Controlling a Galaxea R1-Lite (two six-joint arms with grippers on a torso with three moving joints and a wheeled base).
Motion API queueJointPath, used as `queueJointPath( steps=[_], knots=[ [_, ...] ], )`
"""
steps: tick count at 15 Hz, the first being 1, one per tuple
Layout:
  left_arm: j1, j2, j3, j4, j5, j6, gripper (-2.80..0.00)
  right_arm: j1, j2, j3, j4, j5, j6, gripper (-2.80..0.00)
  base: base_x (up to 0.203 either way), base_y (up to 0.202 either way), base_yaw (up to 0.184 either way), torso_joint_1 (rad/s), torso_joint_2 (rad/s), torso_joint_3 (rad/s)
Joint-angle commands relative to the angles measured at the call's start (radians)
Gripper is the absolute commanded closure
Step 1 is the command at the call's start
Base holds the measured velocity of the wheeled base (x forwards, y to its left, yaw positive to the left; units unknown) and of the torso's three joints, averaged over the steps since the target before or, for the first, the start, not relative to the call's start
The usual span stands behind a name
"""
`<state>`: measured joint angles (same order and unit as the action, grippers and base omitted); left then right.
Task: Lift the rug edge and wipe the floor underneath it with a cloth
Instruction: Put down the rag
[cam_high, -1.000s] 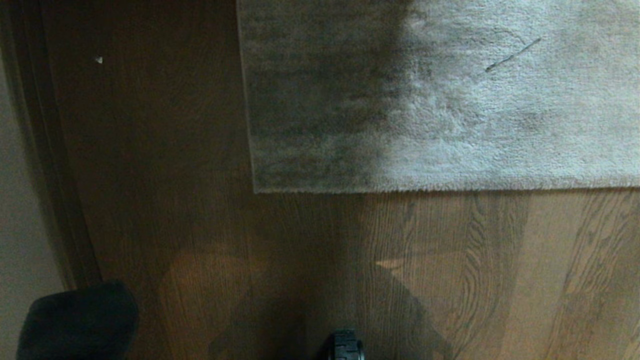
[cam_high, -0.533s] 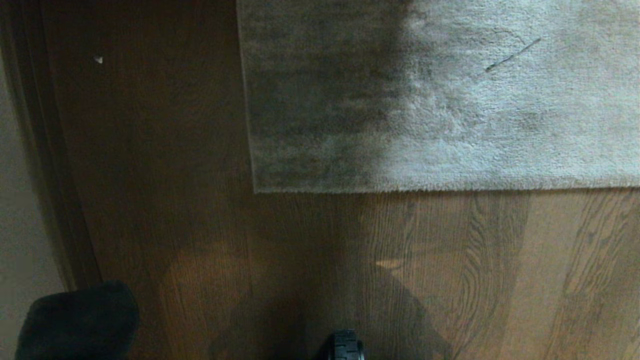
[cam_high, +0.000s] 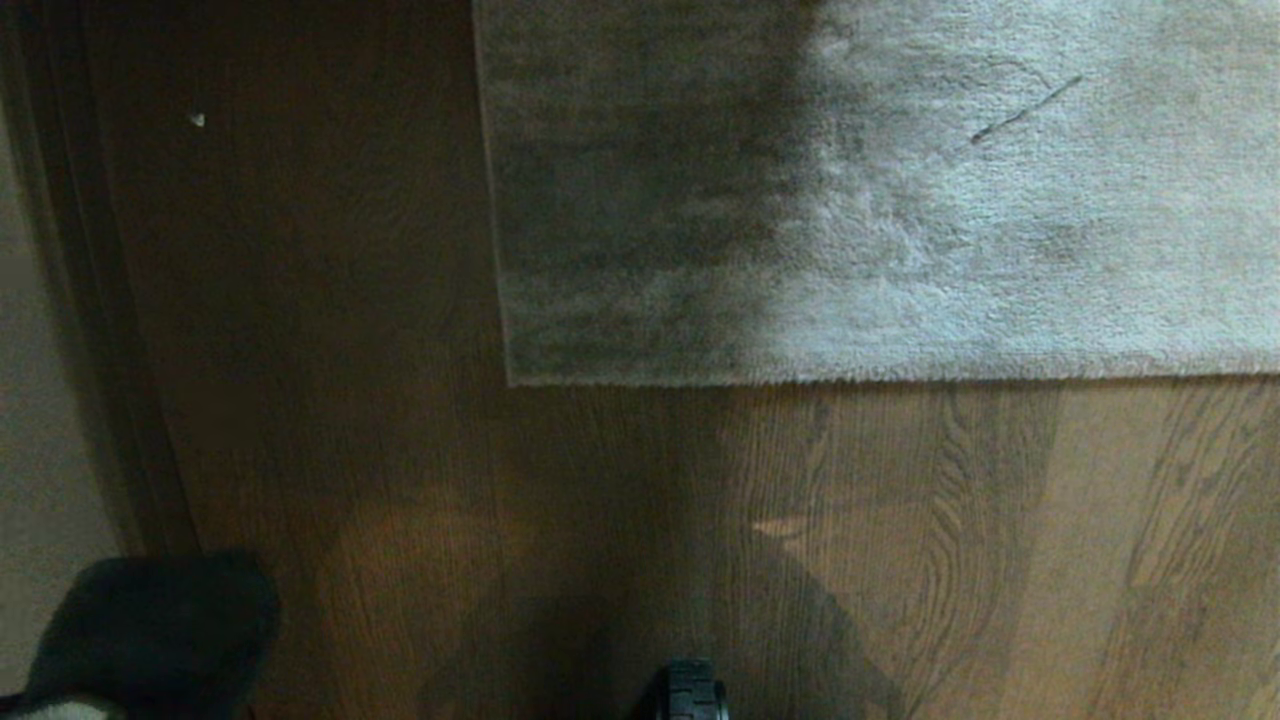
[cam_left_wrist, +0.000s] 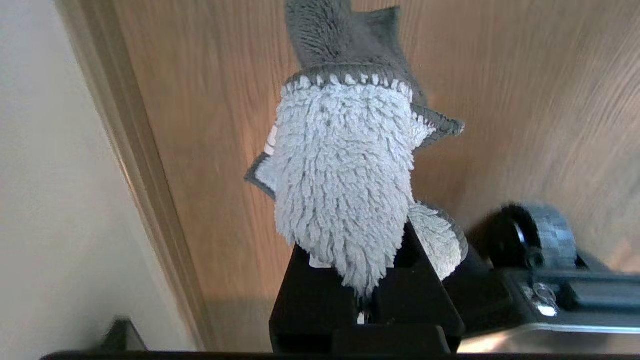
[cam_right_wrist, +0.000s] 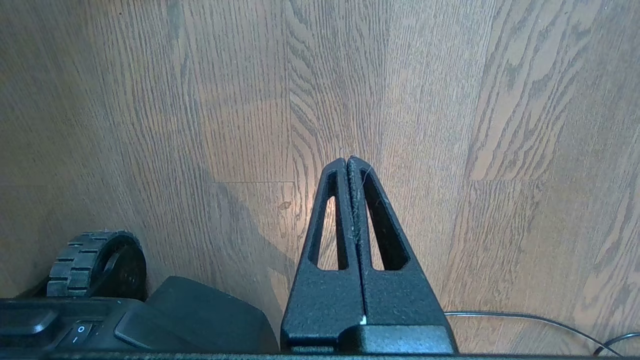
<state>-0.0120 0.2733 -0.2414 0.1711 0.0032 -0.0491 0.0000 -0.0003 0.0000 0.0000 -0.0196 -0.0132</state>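
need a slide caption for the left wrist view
Left gripper shut on a shaggy whitish cloth, held above the wooden floor beside the wall.

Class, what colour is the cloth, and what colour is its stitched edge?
The cloth is shaggy whitish with a grey edge, best seen in the left wrist view.

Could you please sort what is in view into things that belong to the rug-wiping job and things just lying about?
For the job:
- rug edge, lying flat
- floor
- cloth, clamped in the left tool

Just lying about:
- white speck on the boards
- thin cable
- wall trim
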Motion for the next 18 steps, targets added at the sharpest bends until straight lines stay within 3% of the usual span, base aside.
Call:
queueJointPath(
  steps=[1, 4, 8, 11, 16, 18],
  knots=[
    [-0.002, 0.151, -0.011, 0.003, 0.0, -0.017, 0.0, 0.0, 0.002, 0.0, 0.0, 0.0, -0.001, 0.0, 0.0, 0.0, 0.0, 0.0, 0.0, 0.0],
    [-0.002, 0.266, -0.017, -0.003, -0.001, -0.021, 0.0, 0.0, 0.002, 0.0, 0.0, 0.0, -0.001, 0.0, 0.0, 0.0, 0.0, 0.0, 0.0, 0.0],
    [-0.003, 0.425, -0.018, -0.115, -0.002, -0.021, 0.0, 0.0, 0.002, 0.0, 0.0, 0.0, -0.001, 0.0, 0.0, 0.0, 0.0, 0.0, 0.0, 0.0],
    [-0.005, 0.563, -0.02, -0.246, -0.002, -0.021, 0.0, 0.0, 0.0, 0.0, 0.0, 0.0, -0.001, 0.0, 0.0, 0.0, 0.0, 0.0, 0.0, 0.0],
    [0.001, 0.86, -0.027, -0.567, -0.001, -0.022, 0.0, 0.0, 0.001, 0.0, 0.0, 0.0, -0.001, 0.0, 0.0, 0.0, 0.0, 0.0, 0.0, 0.0],
    [0.019, 0.936, -0.051, -0.636, 0.001, -0.023, 0.0, 0.0, 0.002, 0.0, 0.0, 0.0, -0.001, 0.0, 0.0, 0.0, 0.0, 0.0, 0.0, 0.0]
  ],
)
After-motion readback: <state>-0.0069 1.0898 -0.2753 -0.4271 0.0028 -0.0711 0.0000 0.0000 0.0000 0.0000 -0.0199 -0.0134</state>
